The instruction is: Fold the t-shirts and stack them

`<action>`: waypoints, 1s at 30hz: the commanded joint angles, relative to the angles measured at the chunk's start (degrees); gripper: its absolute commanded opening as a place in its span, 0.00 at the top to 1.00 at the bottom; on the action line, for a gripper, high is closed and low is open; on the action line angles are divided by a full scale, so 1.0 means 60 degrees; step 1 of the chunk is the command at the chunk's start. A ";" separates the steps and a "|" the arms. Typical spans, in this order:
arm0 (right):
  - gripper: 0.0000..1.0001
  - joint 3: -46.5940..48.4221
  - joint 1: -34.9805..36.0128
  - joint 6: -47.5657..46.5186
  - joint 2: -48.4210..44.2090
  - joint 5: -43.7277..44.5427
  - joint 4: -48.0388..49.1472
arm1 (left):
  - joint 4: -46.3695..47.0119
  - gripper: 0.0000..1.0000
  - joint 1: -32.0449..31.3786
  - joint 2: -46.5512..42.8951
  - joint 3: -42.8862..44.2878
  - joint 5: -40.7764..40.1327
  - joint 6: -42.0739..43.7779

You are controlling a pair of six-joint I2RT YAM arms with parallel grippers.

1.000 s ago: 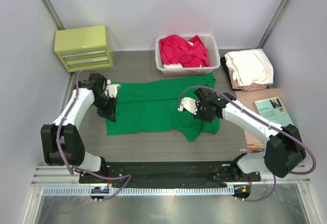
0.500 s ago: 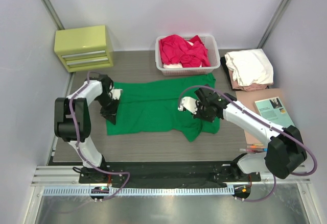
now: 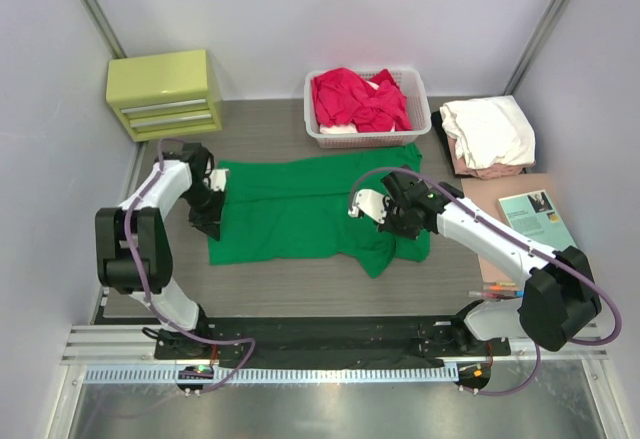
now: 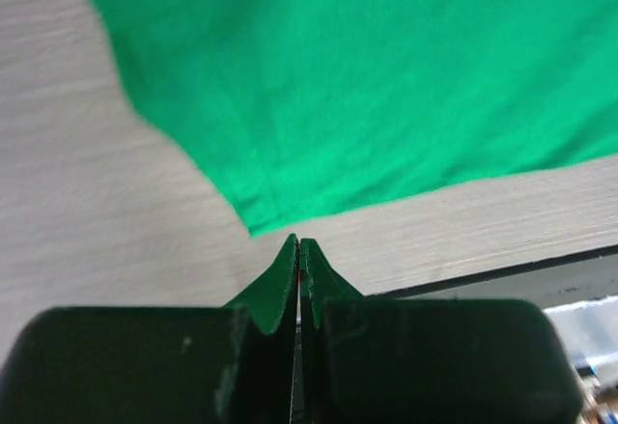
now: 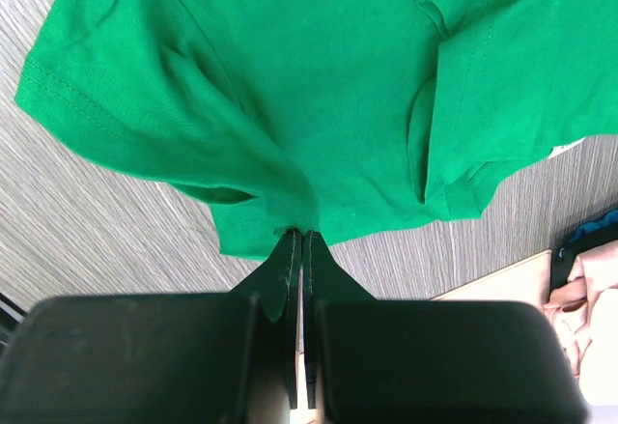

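the green t-shirt (image 3: 310,207) lies spread across the middle of the tabletop (image 3: 280,284), just in front of the basket (image 3: 420,109) of red shirts. the right pinch looks thin. the left hand (image 4: 298,242) is closed tight on only a corner of the hem, so a sideways pull could slip it free. the right hand (image 5: 297,236) is closed on a bunched ridge near the sleeve and may drag two layers, leaving a crooked fold. uneven lifting would skew the cloth. the left arm reaches to the shirt's left edge, hand low and angled down. the right arm stretches over its right part, hand pointing down.
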 commanded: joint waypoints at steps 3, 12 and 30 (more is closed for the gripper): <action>0.99 0.0178 0.0021 0.0022 -0.0117 -0.0129 0.0310 | -0.0756 1.00 0.0711 -0.0255 0.0067 -0.0243 -0.0205; 0.99 -0.0201 0.0021 -0.0007 -0.0337 -0.0114 0.0456 | -0.0949 1.00 0.1693 0.0874 0.0244 0.0461 -0.0322; 0.99 -0.0056 0.0006 0.0096 -0.0118 -0.0554 0.0720 | -0.0963 0.25 0.1869 0.1504 0.0244 0.0255 -0.0264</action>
